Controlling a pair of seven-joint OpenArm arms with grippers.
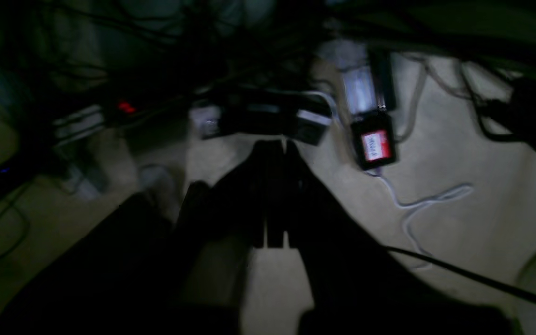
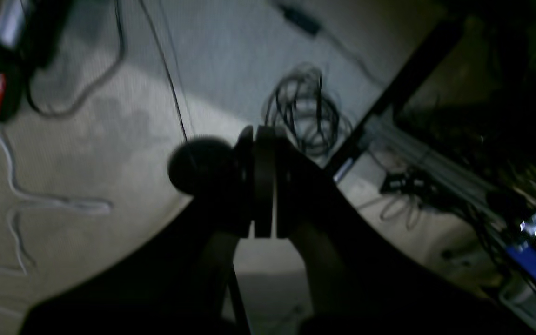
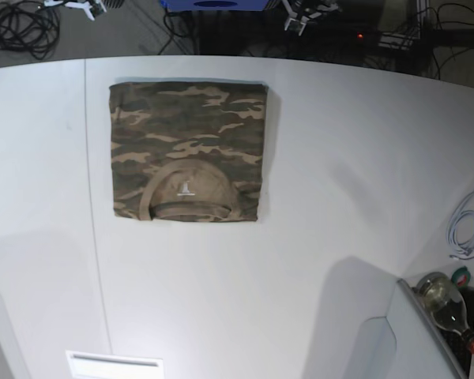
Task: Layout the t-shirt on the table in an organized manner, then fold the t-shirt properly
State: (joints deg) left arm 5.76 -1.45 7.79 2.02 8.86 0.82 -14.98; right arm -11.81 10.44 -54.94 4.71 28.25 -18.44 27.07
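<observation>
The shirt [image 3: 188, 150] lies folded in a neat square at the upper left of the white tabletop [image 3: 340, 181]. A white cord [image 3: 468, 229] and a bottle [image 3: 445, 304] sit at the right edge. Both wrist views show only a dim floor with cables — the left claw [image 1: 275, 149] and right claw [image 2: 263, 135] are clenched on nothing. A red label [image 1: 376, 145] is too blurry to read.

1 t-shirt [image 3: 188, 150] is seen, on 1 table [image 3: 340, 197]. 1 bottle [image 3: 446, 304] is counted at table's edge, 1 white cable [image 3: 466, 229] nr it. 2 grippers are counted: left gripper [image 1: 275, 148], right gripper [image 2: 264, 132]. 1 black cable coil [image 3: 20, 24] is seen on floor.
</observation>
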